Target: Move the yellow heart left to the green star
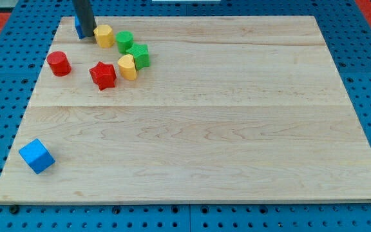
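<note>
The yellow heart point(127, 66) lies near the view's top left on the wooden board point(237, 129). It touches the lower left side of the green star point(140, 55). My tip point(87, 37) is at the board's top left, to the upper left of the heart. It stands just left of a second yellow block point(104, 35) and in front of a partly hidden blue block point(78, 27). The tip is apart from the heart and the star.
A green rounded block point(124, 41) sits just above the star. A red star point(102, 75) lies left of the heart and a red cylinder point(58, 63) further left. A blue cube point(37, 156) sits at the view's bottom left.
</note>
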Controlling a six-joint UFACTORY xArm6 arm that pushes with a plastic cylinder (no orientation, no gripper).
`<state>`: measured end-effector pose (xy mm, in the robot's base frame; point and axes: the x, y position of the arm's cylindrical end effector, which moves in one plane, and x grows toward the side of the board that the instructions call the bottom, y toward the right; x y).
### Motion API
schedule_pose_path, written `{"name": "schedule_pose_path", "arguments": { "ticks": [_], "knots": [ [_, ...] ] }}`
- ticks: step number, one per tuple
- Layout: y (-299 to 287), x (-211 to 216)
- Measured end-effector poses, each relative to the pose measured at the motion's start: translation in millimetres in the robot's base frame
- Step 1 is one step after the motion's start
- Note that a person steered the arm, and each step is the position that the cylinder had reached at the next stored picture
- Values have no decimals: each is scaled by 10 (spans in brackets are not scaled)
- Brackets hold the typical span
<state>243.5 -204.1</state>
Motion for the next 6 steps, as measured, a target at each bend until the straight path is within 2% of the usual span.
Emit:
{"name": "schedule_pose_path", "arguments": {
  "ticks": [1, 2, 3, 4, 5, 6],
  "knots": [
    [0, 5],
    [399, 62],
    [1085, 486],
    [828, 1093],
    [224, 1402],
    [206, 868]
  ]
}}
